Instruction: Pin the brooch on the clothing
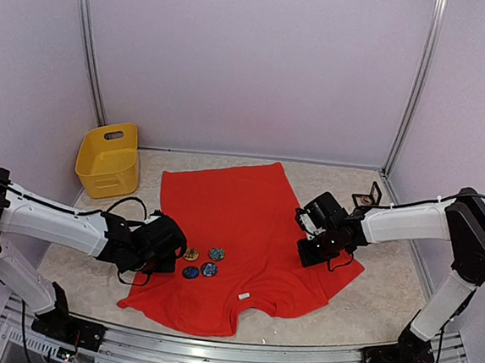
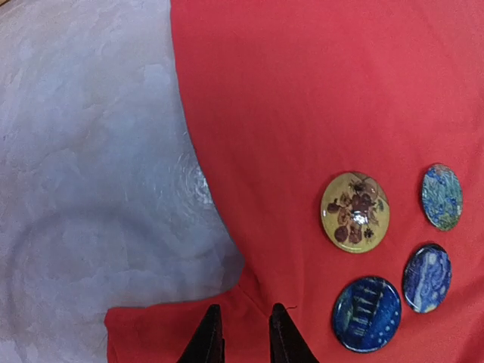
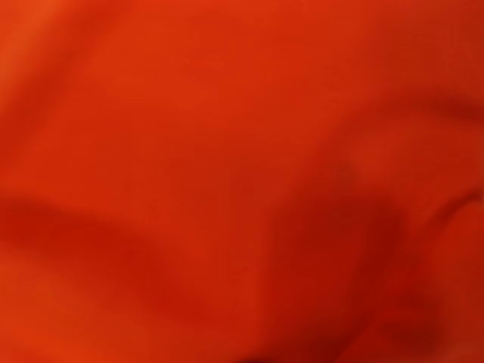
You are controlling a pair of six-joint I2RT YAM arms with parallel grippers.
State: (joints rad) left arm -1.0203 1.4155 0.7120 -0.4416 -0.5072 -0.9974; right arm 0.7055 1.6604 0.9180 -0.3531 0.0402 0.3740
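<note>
Bright red-orange short-sleeved T-shirt [image 1: 240, 207] is lying flat mid-table, soft and bunch-prone. Glossy yellow floral round brooch [image 2: 355, 212] is resting near its left edge, likely light and slippery, best pinched by the rim. Left gripper [image 2: 244, 314] is hovering narrowly parted, empty; right gripper [image 1: 317, 249] is clenched at the right edge.

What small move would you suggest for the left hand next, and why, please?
Probably slide the left hand across to the yellow flowered brooch. Its fingers stand slightly apart over the edge of the clothing, holding nothing, and that brooch lies on the cloth closest to it.
</note>
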